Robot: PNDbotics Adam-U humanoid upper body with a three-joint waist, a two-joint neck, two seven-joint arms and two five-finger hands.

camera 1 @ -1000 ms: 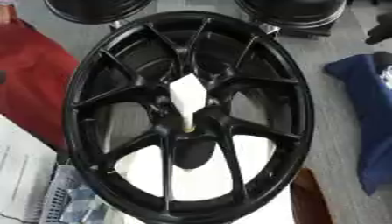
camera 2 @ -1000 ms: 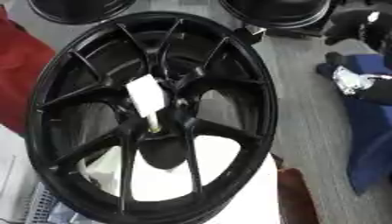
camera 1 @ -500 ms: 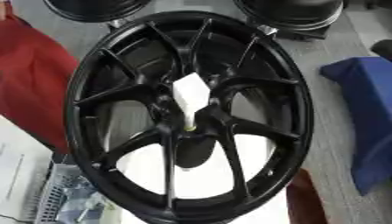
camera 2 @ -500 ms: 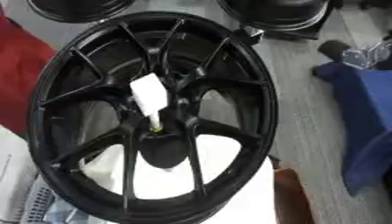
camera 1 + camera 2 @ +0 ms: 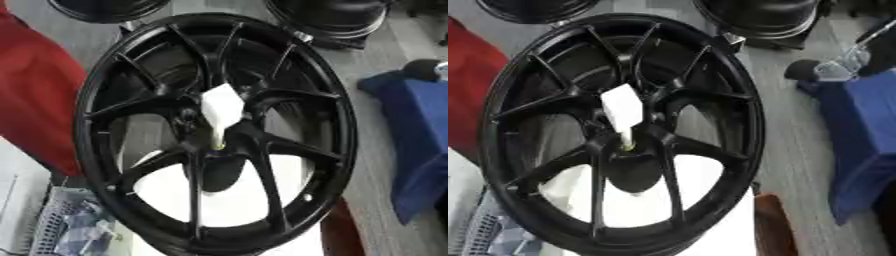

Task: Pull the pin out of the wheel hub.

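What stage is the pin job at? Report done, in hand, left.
Done: nothing visible; the white pin sits in the centre of the black wheel hub.
In hand: the right hand shows only at the upper right, apart from the hub; its fingers are unclear.
Left: reach in, grasp the pin, pull it out.

Twin head views, close above wheel hub (image 5: 219,135)

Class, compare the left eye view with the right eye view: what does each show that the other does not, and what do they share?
Only the left eye view shows the wide red cloth filling its left side and the pale mesh basket in full. Only the right eye view shows a clear, glassy object beside a dark rounded shape at the upper right. Both show the black spoked wheel hub, the white pin standing in its centre, and the blue cloth. A hand appears at the upper right of the right eye view.
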